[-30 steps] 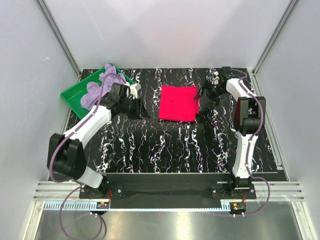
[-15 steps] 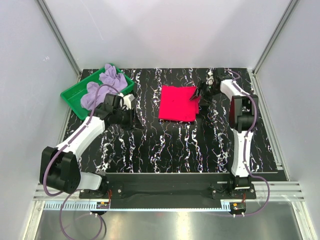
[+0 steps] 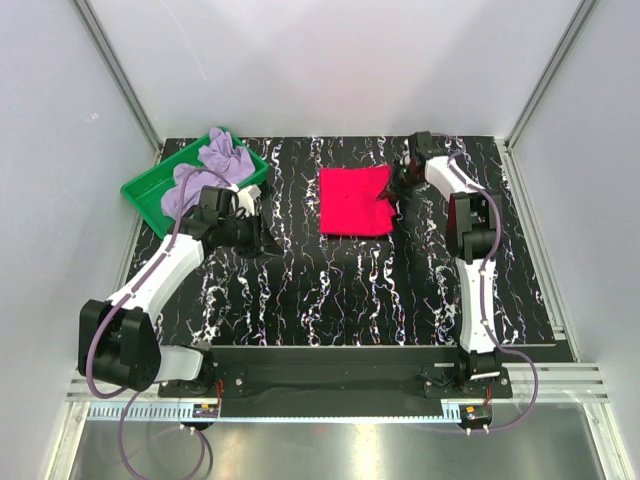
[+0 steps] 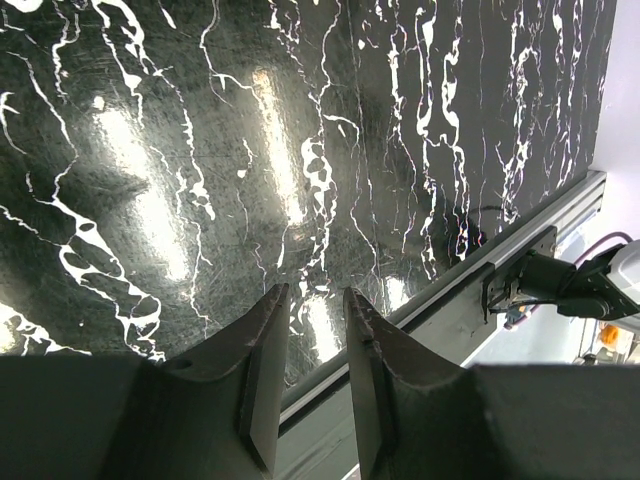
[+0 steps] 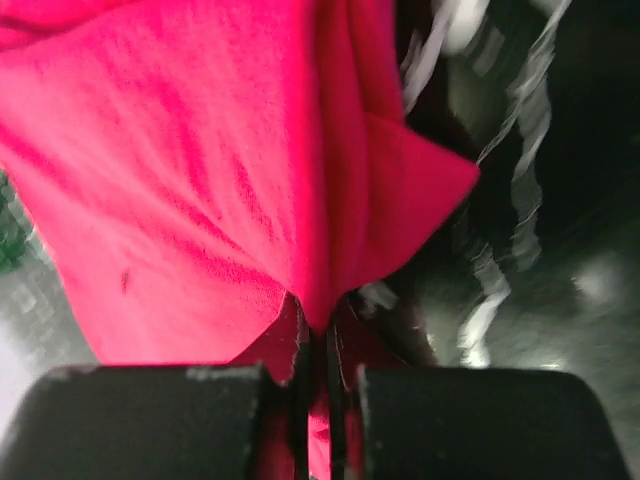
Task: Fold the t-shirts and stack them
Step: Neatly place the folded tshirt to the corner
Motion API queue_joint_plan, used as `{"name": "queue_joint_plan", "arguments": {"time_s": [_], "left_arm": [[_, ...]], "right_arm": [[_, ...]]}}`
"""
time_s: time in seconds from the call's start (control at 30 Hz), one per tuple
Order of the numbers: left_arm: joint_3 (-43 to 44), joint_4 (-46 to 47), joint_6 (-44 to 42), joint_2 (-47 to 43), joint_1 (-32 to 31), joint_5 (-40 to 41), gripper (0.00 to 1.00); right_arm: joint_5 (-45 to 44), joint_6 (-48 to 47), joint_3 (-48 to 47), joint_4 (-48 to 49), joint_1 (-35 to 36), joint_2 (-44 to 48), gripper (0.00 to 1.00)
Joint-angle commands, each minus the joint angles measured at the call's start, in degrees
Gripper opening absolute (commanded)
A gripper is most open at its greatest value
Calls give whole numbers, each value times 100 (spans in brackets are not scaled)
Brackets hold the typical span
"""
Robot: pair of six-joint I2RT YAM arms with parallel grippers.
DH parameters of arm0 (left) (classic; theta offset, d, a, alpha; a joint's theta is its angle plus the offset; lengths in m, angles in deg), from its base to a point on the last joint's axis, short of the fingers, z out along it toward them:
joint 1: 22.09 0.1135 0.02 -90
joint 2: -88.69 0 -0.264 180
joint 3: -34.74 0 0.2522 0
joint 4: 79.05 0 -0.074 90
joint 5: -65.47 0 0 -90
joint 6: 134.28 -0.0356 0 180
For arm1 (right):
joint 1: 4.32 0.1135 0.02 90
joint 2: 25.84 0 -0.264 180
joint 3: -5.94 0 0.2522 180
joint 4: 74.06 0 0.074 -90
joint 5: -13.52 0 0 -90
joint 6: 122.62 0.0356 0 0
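The crimson t-shirt (image 3: 353,201) lies folded in a rectangle on the black marbled table. My right gripper (image 3: 388,197) is at its right edge and shut on the cloth. In the right wrist view a fold of the red t-shirt (image 5: 180,180) runs down into the closed right gripper (image 5: 318,318). The lavender t-shirt (image 3: 205,170) is bunched in the green tray (image 3: 143,190). My left gripper (image 3: 264,240) hovers over bare table between the tray and the red shirt. The left wrist view shows the left gripper (image 4: 315,292) with a narrow gap between its fingers and nothing in it.
The tray stands at the back left corner of the table (image 3: 330,290). White walls enclose the table on three sides. The left wrist view shows the table's metal front rail (image 4: 500,255) and a cable fitting beyond it.
My right gripper moved left onto the red shirt's right edge and shut on it. The left arm drew back toward the left and lowered.
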Motion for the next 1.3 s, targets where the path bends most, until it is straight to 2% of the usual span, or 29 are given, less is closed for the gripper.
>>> {"name": "queue_joint_plan", "arguments": {"time_s": [0.0, 0.07, 0.1, 0.2, 0.3, 0.43, 0.5, 0.57, 0.63, 0.73, 0.77, 0.87, 1.03, 1.17, 1.27], "left_arm": [[-106, 140, 33, -229, 86, -264, 33], [-159, 97, -19, -273, 95, -256, 33], [-229, 53, -37, -282, 95, -239, 33], [-343, -44, -99, -247, 95, -282, 33], [-396, -132, -152, -203, 95, -300, 33], [-545, -115, -169, -194, 95, -291, 33], [-720, 60, -47, -290, 95, -300, 31], [-993, 175, 15, -466, 86, -379, 30], [-941, -96, -221, -388, 7, -152, 27], [-1003, 17, -213, -388, 7, -1, 27], [-994, 122, -196, -361, 7, -45, 27], [-880, 44, -283, -256, 7, -1, 27], [-888, -79, -363, -212, -2, 104, 27], [-818, -176, -407, -98, 7, 157, 27], [-827, -167, -398, -36, 7, 166, 27]], "right_arm": [[-1275, -619, -1301, -794, -106, -366, 0], [-1741, -1234, -1787, -1182, -159, -532, 0], [-2344, -1454, -2172, -1498, -177, -559, 0], [-3418, -2210, -2474, -1641, -273, -612, 0], [-3895, -2720, -2475, -1493, -475, -577, 0], [-4161, -3623, -2397, -1072, -721, -472, 0], [-4267, -4020, -2255, -553, -983, -428, 0], [-4100, -4092, -2552, -429, -1134, -541, 0], [-4064, -4328, -2773, -411, -1249, -717, 0], [-4248, -4828, -2573, 211, -1267, -718, 0], [-4292, -4900, -2572, 517, -1276, -753, 0], [-4232, -4709, -3184, 477, -1486, -1095, 0], [-4170, -4445, -3081, 1074, -1574, -1323, 0], [-4424, -4155, -3713, 969, -1601, -1737, 0], [-4609, -3795, -3644, 1065, -1679, -1729, 0]]}}
